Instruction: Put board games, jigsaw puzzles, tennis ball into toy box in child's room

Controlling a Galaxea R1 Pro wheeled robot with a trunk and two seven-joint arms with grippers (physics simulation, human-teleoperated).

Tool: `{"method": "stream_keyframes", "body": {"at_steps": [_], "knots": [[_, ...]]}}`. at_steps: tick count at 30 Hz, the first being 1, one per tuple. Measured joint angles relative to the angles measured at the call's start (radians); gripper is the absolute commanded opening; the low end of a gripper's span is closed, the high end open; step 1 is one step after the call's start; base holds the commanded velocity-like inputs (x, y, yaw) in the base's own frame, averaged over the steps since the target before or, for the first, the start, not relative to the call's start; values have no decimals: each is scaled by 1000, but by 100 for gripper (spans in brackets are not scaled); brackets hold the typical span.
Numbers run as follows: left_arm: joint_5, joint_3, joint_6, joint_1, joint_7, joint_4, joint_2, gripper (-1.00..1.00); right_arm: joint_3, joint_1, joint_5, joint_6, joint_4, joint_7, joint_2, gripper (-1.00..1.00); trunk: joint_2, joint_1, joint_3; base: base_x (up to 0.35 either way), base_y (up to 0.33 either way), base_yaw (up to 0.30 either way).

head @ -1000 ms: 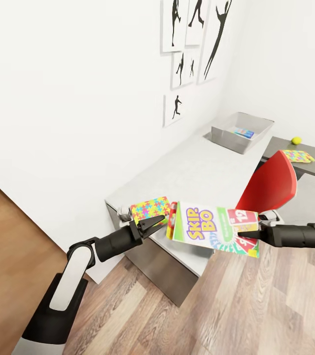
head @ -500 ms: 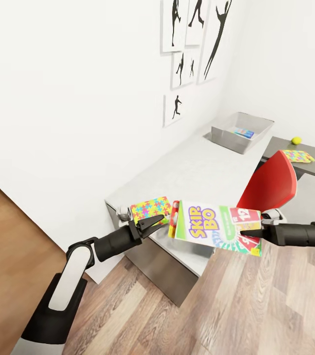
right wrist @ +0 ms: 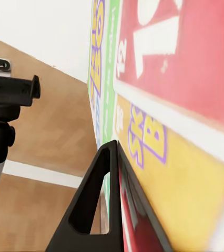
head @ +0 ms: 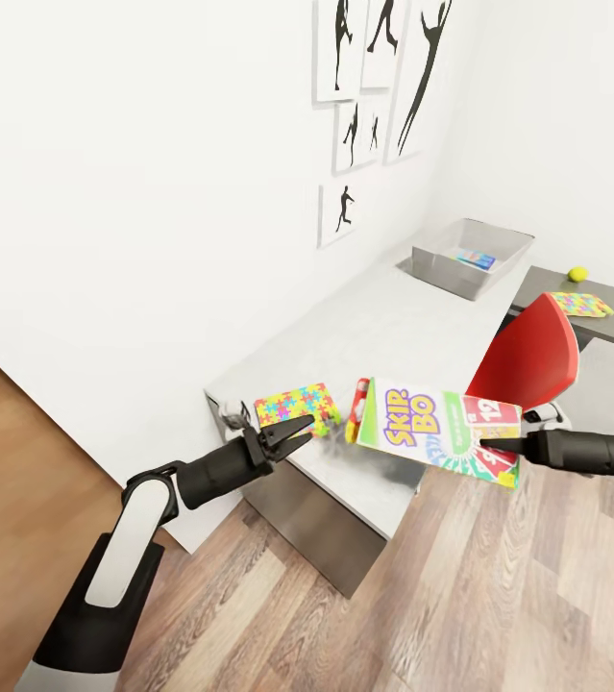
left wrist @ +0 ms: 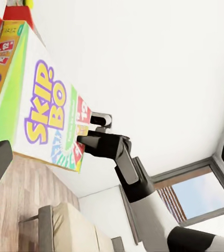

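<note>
Head view: the right gripper point(head: 495, 444) is holding the SKIP BO box point(head: 433, 432) by its right end, jaws clamped on it, keeping it tilted in the air over the near end of the bench point(head: 383, 332). The lid is showing "SKIP BO" in yellow letters outlined in purple, and a red panel with a white "12". In the right wrist view a black finger point(right wrist: 99, 210) is pressing flat against the box face, where the same lettering is running past at close range. The left gripper point(head: 294, 434) is hovering just beside the box with its jaws apart and nothing between them, above a jigsaw puzzle point(head: 295, 405) lying on the near corner of the bench. At the far end the toy box point(head: 471, 256) is sitting with a blue game box point(head: 477, 259) inside it. On the dark wing, beyond a red chair point(head: 526, 360), the tennis ball point(head: 577, 274) is resting near a second jigsaw puzzle point(head: 582, 305).
</note>
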Motion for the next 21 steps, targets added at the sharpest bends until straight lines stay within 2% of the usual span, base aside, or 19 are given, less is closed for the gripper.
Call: {"method": "stream_keyframes", "body": {"at_steps": [4, 7, 15, 21], "knots": [[2, 5, 6, 1, -1, -5, 2, 100, -2, -7, -1, -1, 23, 1, -6, -100, 0, 0, 0, 0, 0, 0], [4, 25, 10, 4, -1, -8, 5, 100, -3, -9, -1, -1, 30, 1, -20, -100, 0, 0, 0, 0, 0, 0], [15, 63, 20, 11, -2, -24, 11, 100, -6, -10, -3, -1, 37, 5, -38, -100, 0, 0, 0, 0, 0, 0], [19, 92, 30, 15, -2, -29, 35, 100, -7, -10, -3, -3, 39, 40, -52, -100, 0, 0, 0, 0, 0, 0]]}}
